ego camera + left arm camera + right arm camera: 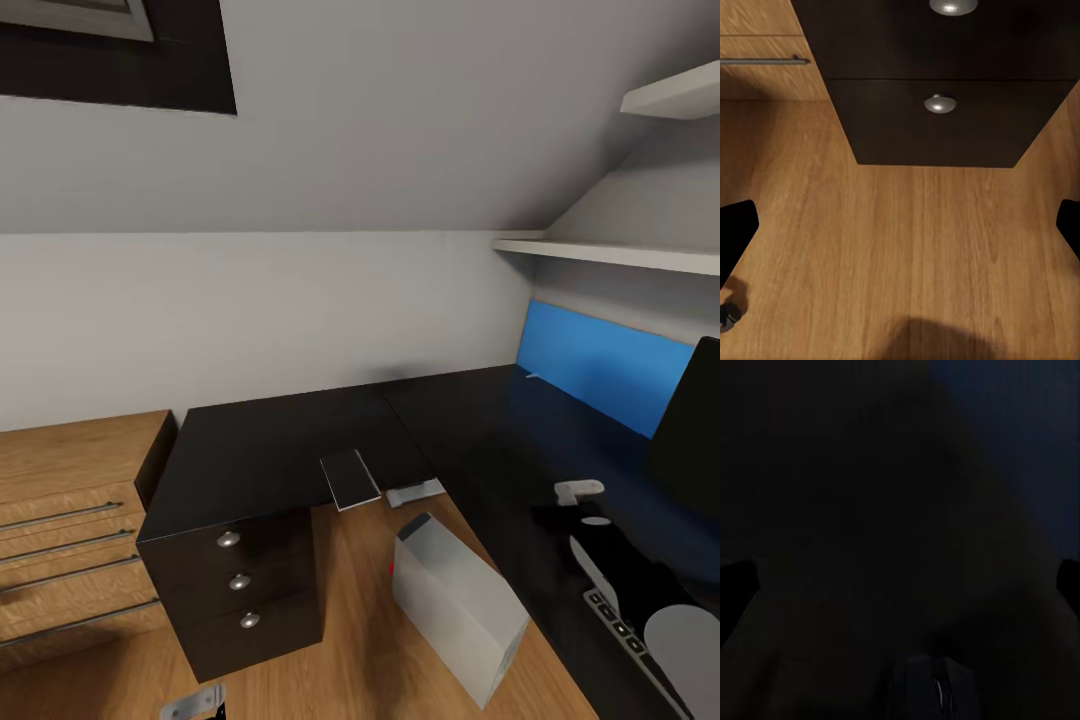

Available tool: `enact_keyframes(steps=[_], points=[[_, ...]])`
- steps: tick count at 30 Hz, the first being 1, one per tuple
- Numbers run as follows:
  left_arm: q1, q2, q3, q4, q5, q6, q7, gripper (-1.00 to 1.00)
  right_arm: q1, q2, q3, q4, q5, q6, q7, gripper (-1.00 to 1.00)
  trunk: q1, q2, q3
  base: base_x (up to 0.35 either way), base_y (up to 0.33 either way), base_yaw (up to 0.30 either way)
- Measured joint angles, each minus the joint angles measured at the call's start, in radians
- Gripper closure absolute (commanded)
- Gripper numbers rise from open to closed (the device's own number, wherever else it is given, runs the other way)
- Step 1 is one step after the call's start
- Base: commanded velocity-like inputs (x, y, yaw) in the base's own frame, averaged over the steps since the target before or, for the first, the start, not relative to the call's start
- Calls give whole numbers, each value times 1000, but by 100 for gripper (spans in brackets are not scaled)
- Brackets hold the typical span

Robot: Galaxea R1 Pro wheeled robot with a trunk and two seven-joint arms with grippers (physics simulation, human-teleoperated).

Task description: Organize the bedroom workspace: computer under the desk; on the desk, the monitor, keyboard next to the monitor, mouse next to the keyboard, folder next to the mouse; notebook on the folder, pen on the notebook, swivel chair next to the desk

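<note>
The black desk runs in an L, with the monitor at its far right and the keyboard in front of it. The dark notebook lies at the desk's inner edge. Beside it is a short pale silver piece, perhaps the pen. The silver computer stands tilted on the floor beside the desk. My right gripper hovers open over the desktop; a dim rounded shape, possibly the mouse, sits near its palm. My left gripper is open above the floor. Folder and swivel chair are out of view.
Three drawers with silver knobs face my left gripper. A light wooden chest of drawers stands left of the desk. Behind the desk is a blue back panel, with white shelves above it. Wood floor lies below.
</note>
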Motion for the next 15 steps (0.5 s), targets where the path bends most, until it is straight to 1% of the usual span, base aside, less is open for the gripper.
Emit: enact_keyframes(steps=[3, 7, 9, 12, 13, 14, 15], points=[[0, 0, 0, 1, 0, 0, 0, -100, 0, 0, 0, -21, -36, 2, -1, -100, 0, 0, 0, 0, 0, 0], [0, -1, 0, 5, -1, 0, 0, -100, 1, 1, 2, -38, -62, 4, -2, -100, 0, 0, 0, 0, 0, 0], [0, -1, 0, 10, -1, 0, 0, -100, 2, 5, 4, -41, -68, 6, -2, -100, 0, 0, 0, 0, 0, 0], [0, -1, 0, 13, -1, 0, 0, -100, 2, 38, 4, -45, -71, 9, -3, -100, 0, 0, 0, 0, 0, 0], [0, -2, -1, 14, -1, 0, 0, -100, 2, 64, 4, -46, -70, 10, -4, -100, 0, 0, 0, 0, 0, 4], [0, -2, -1, 22, 0, 0, 0, -100, 2, 115, 3, -46, -67, 9, -21, -100, 0, 0, 0, 0, 0, 33], [0, -2, -1, 31, -1, 0, 0, -100, 3, 143, 4, -46, -65, 9, -43, -100, 0, 0, 0, 0, 0, 58]])
